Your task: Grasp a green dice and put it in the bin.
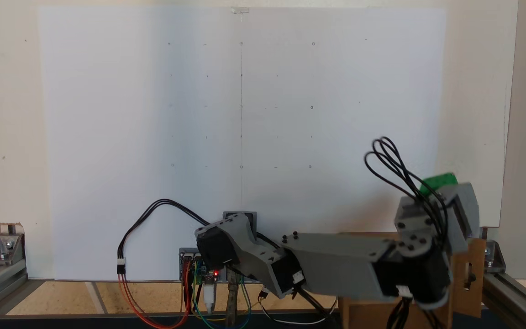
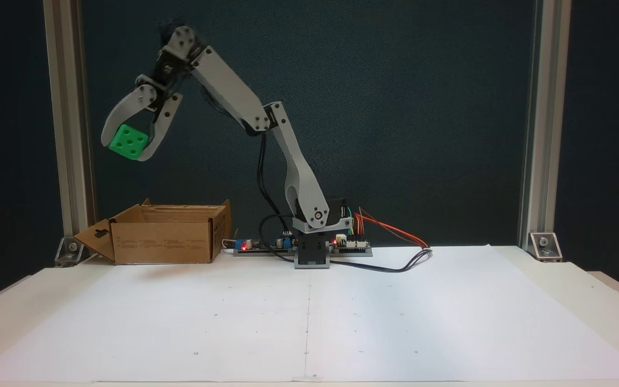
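Nearest, bare white paper (image 2: 309,322). Behind it, at left, the bin (image 2: 164,236), flaps open. High above its left edge, gripper (image 2: 130,149) clamped on the green dice (image 2: 129,142). Released now, likely to clip the slotted flap (image 2: 97,239) and bounce out.

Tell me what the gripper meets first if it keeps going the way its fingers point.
The gripper, clamping the small bright green plastic cube, points down and slightly left in a fixed view. It would probably meet the open brown cardboard box near its left flap; depth is unclear.
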Robot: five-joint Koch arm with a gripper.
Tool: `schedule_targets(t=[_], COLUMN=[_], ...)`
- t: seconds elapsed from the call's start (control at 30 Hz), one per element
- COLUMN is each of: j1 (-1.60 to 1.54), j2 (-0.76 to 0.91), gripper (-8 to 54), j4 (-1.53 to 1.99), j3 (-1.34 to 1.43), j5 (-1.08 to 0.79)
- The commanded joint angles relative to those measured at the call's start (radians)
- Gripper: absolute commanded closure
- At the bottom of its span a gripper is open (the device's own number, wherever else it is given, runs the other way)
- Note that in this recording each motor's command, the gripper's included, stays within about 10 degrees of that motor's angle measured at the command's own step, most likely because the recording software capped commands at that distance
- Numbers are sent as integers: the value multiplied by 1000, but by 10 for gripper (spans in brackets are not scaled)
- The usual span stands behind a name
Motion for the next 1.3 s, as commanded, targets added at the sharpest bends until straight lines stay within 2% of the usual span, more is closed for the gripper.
schedule_targets(t=[0.0,0.27,0.47,0.57,0.83,1.2,1.23,1.27], j1=[104,426,583,641,690,707,709,710], j2=[40,-57,-192,-198,-169,-110,-110,-112], gripper=[339,340,339,339,340,339,284,179], j4=[132,141,141,117,-112,-247,-247,-245], j3=[-34,-34,-26,66,514,617,623,641], j5=[-101,-290,-446,-512,-537,-541,-541,-540])
